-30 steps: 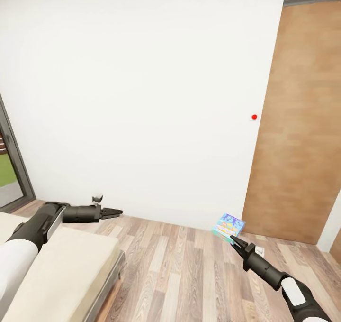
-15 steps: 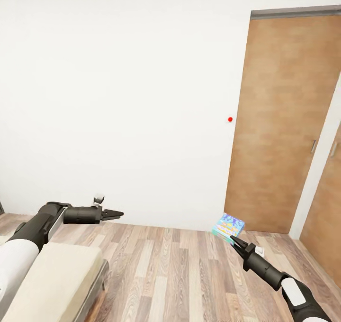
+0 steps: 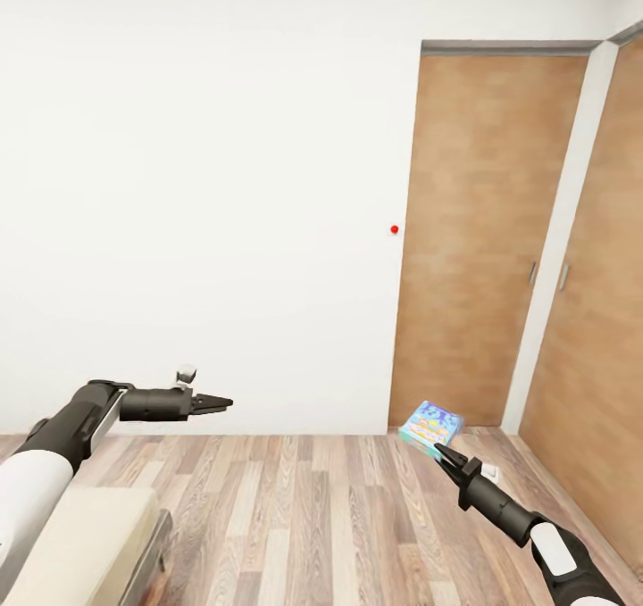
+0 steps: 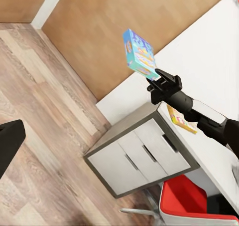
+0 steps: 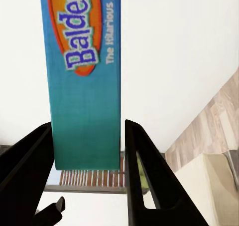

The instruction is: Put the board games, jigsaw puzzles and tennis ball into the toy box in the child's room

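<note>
My right gripper is shut on a narrow blue board game, holding it upright above the wood floor. In the right wrist view the blue box stands between the two dark fingers. The left wrist view shows the same box on the right arm, and behind it the white table with drawers. A flat yellow printed toy lies on that table. My left gripper hangs open and holds nothing, out over the floor. A corner of the bed is at the lower left.
A white wall with a small red dot faces me. Two wooden doors stand at the right. A red chair sits by the white drawers.
The whole view has swung to the right: the bed has slid out toward the left edge and a second door has come in. Both arms keep their pose, the blue box still held.
</note>
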Robot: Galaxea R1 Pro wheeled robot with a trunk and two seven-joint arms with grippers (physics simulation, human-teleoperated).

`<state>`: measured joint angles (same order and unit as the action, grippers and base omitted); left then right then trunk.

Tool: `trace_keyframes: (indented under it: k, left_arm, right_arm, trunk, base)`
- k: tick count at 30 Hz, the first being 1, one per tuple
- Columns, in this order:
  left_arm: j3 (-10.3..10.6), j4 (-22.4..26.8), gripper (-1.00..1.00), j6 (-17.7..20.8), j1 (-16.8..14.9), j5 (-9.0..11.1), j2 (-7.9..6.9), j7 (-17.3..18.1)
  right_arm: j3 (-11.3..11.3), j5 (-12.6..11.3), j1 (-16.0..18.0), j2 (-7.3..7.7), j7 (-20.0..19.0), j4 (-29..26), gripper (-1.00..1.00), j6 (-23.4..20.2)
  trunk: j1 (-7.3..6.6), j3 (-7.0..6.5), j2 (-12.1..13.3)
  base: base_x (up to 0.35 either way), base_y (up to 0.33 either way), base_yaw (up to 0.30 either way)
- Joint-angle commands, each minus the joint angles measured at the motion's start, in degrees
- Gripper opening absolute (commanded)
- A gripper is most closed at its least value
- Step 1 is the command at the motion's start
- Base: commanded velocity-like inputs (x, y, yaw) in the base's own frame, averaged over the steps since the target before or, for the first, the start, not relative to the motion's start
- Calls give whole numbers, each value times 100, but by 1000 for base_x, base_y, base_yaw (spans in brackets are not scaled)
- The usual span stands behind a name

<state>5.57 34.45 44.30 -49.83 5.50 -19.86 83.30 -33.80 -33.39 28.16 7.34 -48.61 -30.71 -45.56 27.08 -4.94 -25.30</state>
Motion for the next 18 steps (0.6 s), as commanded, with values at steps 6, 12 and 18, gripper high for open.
trace_keyframes:
  k: [6,12,18]
  left_arm:
    - [40,1,100,59,-1,57,-17,-3]
    - [40,1,100,59,-1,53,-17,2]
    - [40,1,100,55,-1,56,-18,2]
  right_arm:
    - [-22,-18,5,2,-12,4,-100,1]
    - [-22,-16,2,3,-9,4,-100,10]
    - [-22,-12,-3,2,-8,4,-100,12]
  trunk:
    - [-130,-138,238]
    - [-130,-170,238]
    - [-130,-202,238]
  base:
    - [0,0,-257]
    - [0,0,-257]
    - [0,0,-257]
